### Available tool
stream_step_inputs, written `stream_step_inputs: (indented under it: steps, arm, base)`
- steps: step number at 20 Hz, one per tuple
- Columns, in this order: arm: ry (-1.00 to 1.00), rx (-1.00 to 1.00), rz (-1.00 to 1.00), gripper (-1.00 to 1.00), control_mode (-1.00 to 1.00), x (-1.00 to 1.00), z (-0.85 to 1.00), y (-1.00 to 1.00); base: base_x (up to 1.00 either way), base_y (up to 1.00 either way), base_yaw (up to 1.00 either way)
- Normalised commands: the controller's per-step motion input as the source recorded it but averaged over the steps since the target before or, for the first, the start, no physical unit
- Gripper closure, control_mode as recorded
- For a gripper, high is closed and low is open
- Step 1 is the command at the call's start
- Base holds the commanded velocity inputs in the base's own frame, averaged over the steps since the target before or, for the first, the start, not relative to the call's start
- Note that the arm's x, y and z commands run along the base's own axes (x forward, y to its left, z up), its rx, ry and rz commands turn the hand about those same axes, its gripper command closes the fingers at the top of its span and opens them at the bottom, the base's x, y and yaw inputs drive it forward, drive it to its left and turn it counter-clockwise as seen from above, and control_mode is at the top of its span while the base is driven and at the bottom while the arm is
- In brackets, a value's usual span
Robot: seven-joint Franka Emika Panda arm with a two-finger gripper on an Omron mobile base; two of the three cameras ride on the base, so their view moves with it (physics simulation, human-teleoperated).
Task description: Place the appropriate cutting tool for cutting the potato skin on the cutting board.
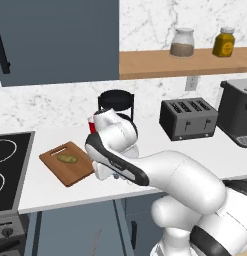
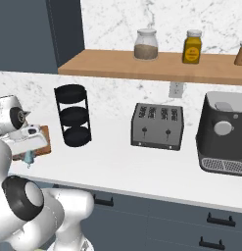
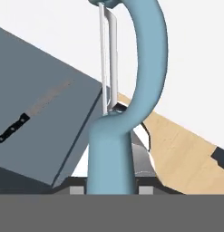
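Observation:
The pale-blue peeler point(image 3: 114, 149) stands up close in the hand view, its looped head and steel blade pointing up. My gripper point(image 3: 111, 190) is shut on its handle. In the right base view the gripper point(image 2: 29, 148) hangs at the counter's front left, and the peeler's point(image 2: 28, 158) blue end pokes out below the hand, beside the cutting board's point(image 2: 42, 140) near end. The brown wooden cutting board point(image 1: 62, 167) lies left of my arm, slot handle to the back left. The small yellowish potato point(image 1: 67, 159) rests on its middle. My wrist hides the hand in the left base view.
A black-handled knife point(image 3: 16, 128) shows low against a grey-blue surface. A black three-tier rack point(image 2: 72, 115) stands behind the board. To the right are a toaster point(image 2: 157, 126) and a coffee machine point(image 2: 223, 132). The stove point(image 1: 5, 167) is at the left.

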Motion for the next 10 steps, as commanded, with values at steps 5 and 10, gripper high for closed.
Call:
stream_step_inputs:
  steps: [5, 10]
  arm:
    - [-0.03, 0.0, 0.45, 1.0, -1.0, 0.34, -0.02, 0.28]
    - [-0.07, 0.0, 0.38, 1.0, -1.0, 0.36, -0.01, 0.32]
  base:
    - [0.0, 0.0, 0.0]
    - [0.0, 0.0, 0.0]
